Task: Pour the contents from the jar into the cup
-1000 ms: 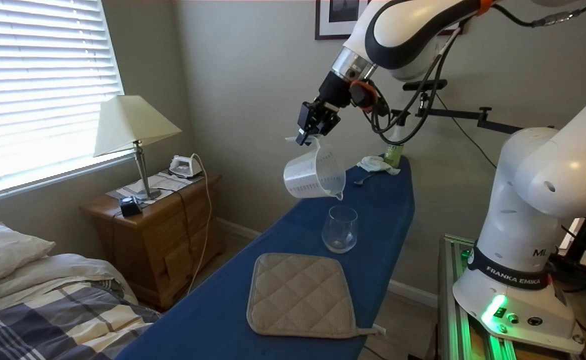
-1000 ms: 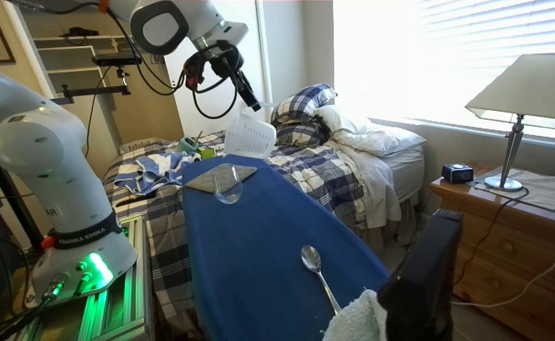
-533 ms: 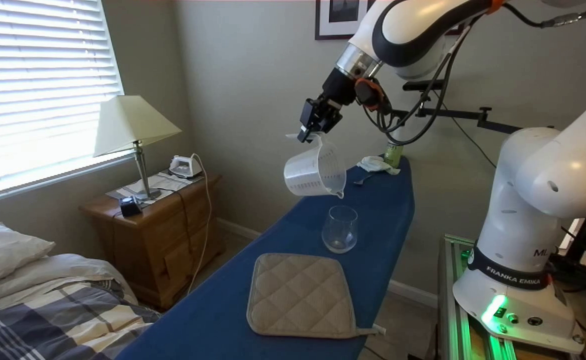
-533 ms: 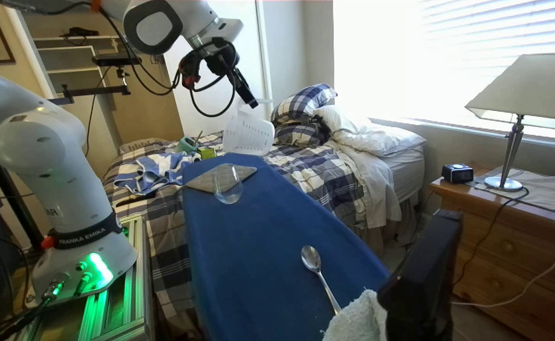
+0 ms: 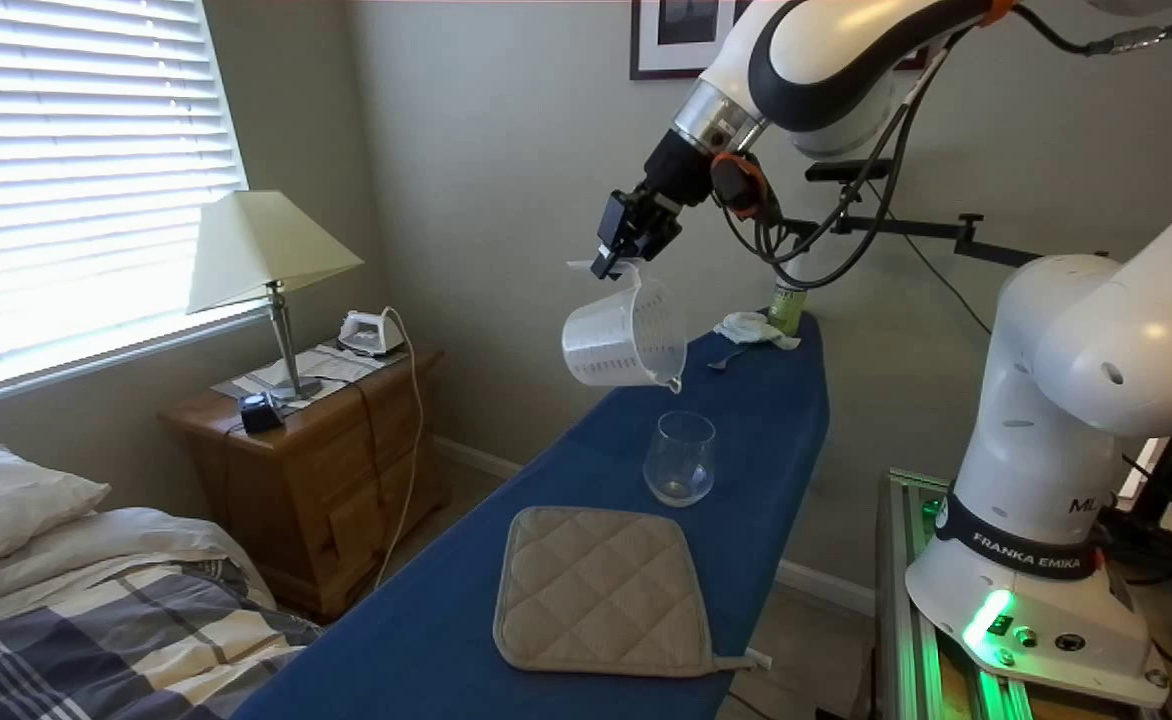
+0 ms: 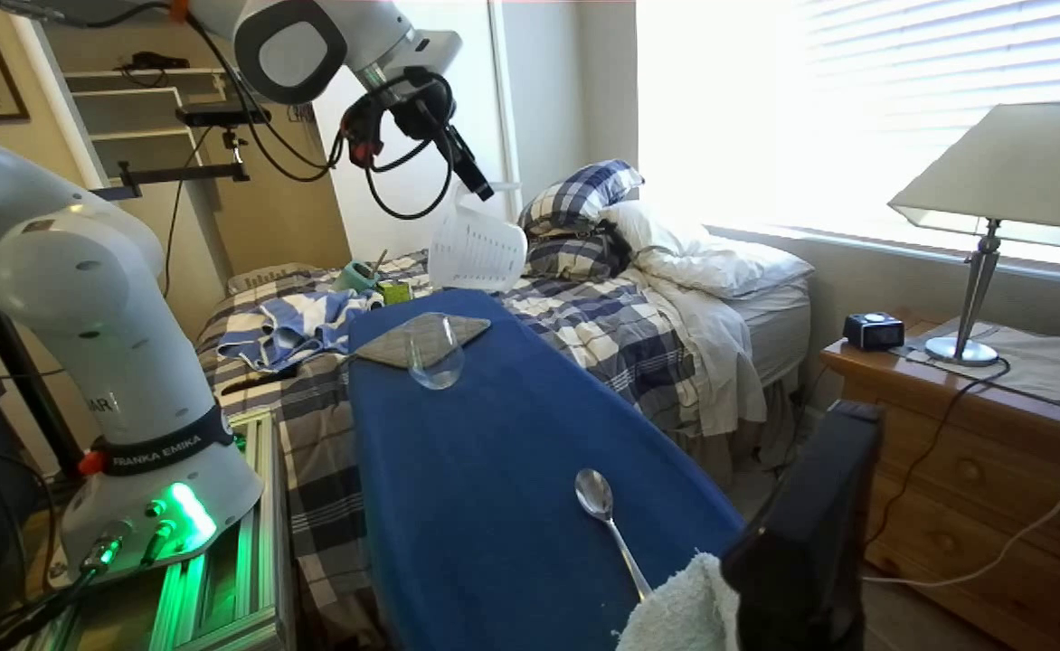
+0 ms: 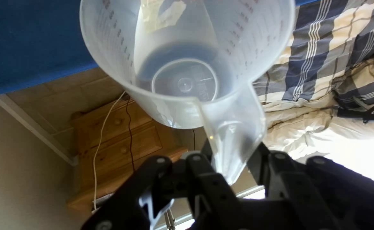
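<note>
The jar [image 5: 611,342], frosted with measuring marks and a spout, is held in the air, tilted far onto its side. It also shows in an exterior view [image 6: 476,255] and in the wrist view [image 7: 180,51], where its inner bottom is seen. My gripper [image 5: 610,264] is shut on its handle, also in an exterior view [image 6: 483,193] and the wrist view [image 7: 230,156]. The cup [image 5: 680,462], a clear rounded glass, stands upright on the ironing board, also in an exterior view [image 6: 436,357]. The spout appears just above its rim, apart from it. I see no stream; contents are unclear.
The blue ironing board [image 5: 426,640] carries a quilted pot holder [image 5: 601,590] beside the cup. A spoon [image 6: 595,495] and a white cloth [image 6: 679,606] lie toward one end. A green-labelled bottle [image 5: 787,310] stands there. A nightstand with a lamp [image 5: 271,250] stands beside the board.
The arm and jar have risen slightly, and the spout has shifted a little up and left in an exterior view. The jar stays tilted and gripped. The cup has not moved.
</note>
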